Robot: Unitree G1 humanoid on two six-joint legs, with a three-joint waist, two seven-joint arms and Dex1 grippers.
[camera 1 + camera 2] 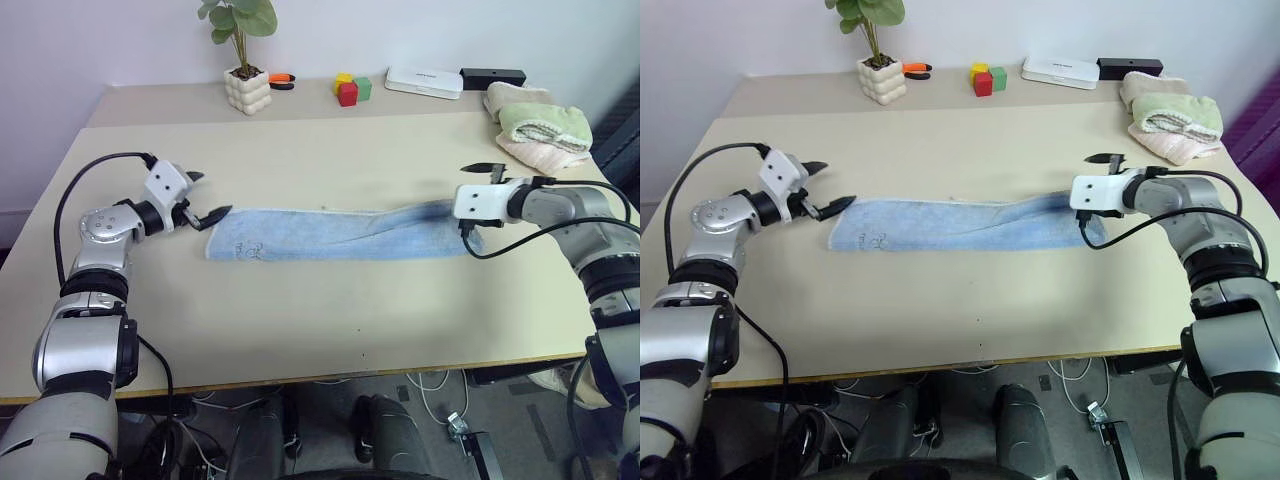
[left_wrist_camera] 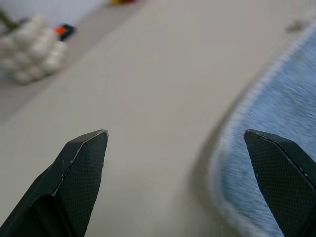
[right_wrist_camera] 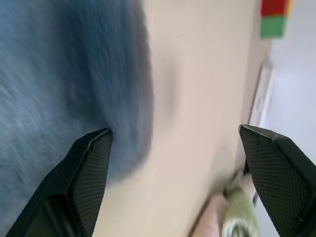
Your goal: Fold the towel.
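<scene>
The light blue towel (image 1: 340, 233) lies on the table (image 1: 320, 320) as a long narrow strip running left to right. My left gripper (image 1: 207, 194) stands open at the strip's left end, with one fingertip just over the pale stitched edge (image 2: 232, 123) and nothing gripped. My right gripper (image 3: 175, 132) stands open at the strip's right end. The blue cloth (image 3: 59, 64) lies beside one of its fingers and bare tabletop shows between the two. That right end of the towel is slightly raised and rumpled.
At the back of the table stand a potted plant (image 1: 247, 88), an orange-handled tool (image 1: 282, 79), coloured blocks (image 1: 352, 89), a white box (image 1: 424, 80) and a black bar (image 1: 493, 76). Folded green and cream towels (image 1: 540, 128) are stacked at the back right.
</scene>
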